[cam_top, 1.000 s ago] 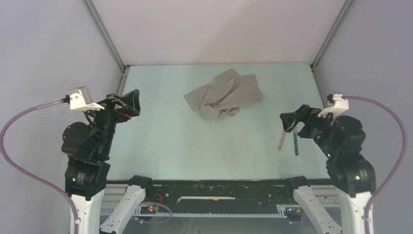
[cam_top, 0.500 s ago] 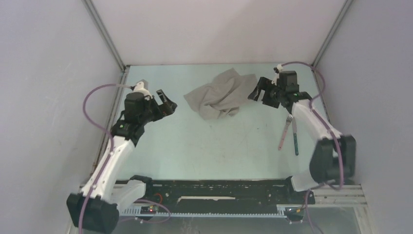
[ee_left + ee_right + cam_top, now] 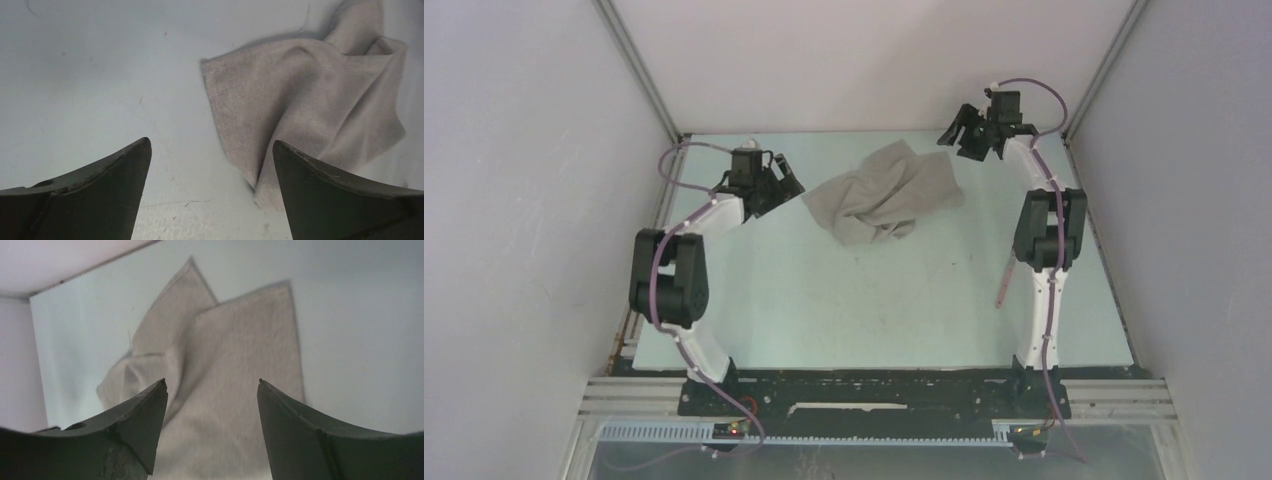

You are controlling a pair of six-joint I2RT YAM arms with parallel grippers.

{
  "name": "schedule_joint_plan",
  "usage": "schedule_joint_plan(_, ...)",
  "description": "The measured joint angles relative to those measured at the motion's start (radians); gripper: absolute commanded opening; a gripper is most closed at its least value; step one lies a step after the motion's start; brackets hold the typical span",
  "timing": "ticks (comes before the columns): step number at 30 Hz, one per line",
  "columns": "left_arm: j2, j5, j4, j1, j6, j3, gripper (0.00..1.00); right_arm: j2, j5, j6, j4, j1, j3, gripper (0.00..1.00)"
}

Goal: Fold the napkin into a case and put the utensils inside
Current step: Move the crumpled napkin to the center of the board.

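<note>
The napkin [image 3: 884, 195] lies as a crumpled taupe-grey heap at the back middle of the table, with no case in view. My left gripper [image 3: 792, 190] hovers open just left of it; in the left wrist view the left gripper [image 3: 210, 145] frames bare table, and the napkin [image 3: 310, 100] edge reaches the right finger. My right gripper [image 3: 957, 140] is at the napkin's far right corner. In the right wrist view the right gripper [image 3: 211, 382] stands open above the napkin [image 3: 235, 370], gripping nothing. Of the utensils, only a pale pink handle [image 3: 1003, 284] shows, beside the right arm.
The pale green table [image 3: 824, 290] is boxed in by grey walls on three sides, with metal frame posts [image 3: 639, 70] at the back corners. The right arm's elbow [image 3: 1046, 225] stands over the spot by the pink handle. A black rail [image 3: 874, 390] runs along the near edge.
Both arms have stretched from near their bases to the far end of the table, ending on either side of the napkin. The right jaws have narrowed somewhat.
</note>
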Motion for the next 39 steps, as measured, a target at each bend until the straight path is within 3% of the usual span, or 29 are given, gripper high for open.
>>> schedule_joint_plan(3, 0.073, 0.002, -0.002, -0.002, 0.001, 0.035, 1.00, 0.112, 0.026, 0.000, -0.054, -0.003, 0.142, 0.76)
schedule_joint_plan(9, 0.181, -0.027, -0.018, -0.008, 0.020, 0.132, 0.94, 0.179, 0.102, -0.010, -0.157, 0.011, 0.156, 0.74)
schedule_joint_plan(17, 0.378, -0.098, -0.143, -0.061, 0.065, 0.385, 0.86, 0.180, 0.438, -0.102, -0.322, 0.142, 0.152, 0.79)
schedule_joint_plan(20, 0.427, -0.118, -0.209, -0.081, 0.072, 0.452, 0.87, 0.174, 0.507, -0.113, -0.356, 0.183, 0.132, 0.77)
schedule_joint_plan(22, 0.432, -0.131, -0.254, -0.093, 0.072, 0.467, 0.84, 0.151, 0.528, -0.114, -0.362, 0.199, 0.092, 0.67)
schedule_joint_plan(25, 0.448, -0.145, -0.313, -0.108, 0.074, 0.509, 0.62, 0.119, 0.546, -0.114, -0.379, 0.203, 0.037, 0.30)
schedule_joint_plan(28, 0.476, -0.142, -0.338, -0.114, 0.073, 0.549, 0.38, 0.092, 0.544, -0.112, -0.369, 0.204, -0.009, 0.00)
schedule_joint_plan(29, 0.483, -0.139, -0.343, -0.116, 0.074, 0.551, 0.30, 0.076, 0.541, -0.112, -0.362, 0.205, -0.035, 0.00)
schedule_joint_plan(31, 0.488, -0.135, -0.356, -0.116, 0.083, 0.542, 0.03, 0.013, 0.539, -0.101, -0.330, 0.212, -0.142, 0.00)
schedule_joint_plan(35, 0.466, -0.131, -0.347, -0.106, 0.092, 0.498, 0.00, -0.185, 0.509, -0.082, -0.281, 0.264, -0.447, 0.00)
schedule_joint_plan(39, 0.347, -0.168, -0.363, -0.088, 0.113, 0.333, 0.00, -0.424, 0.472, -0.056, -0.252, 0.348, -0.732, 0.00)
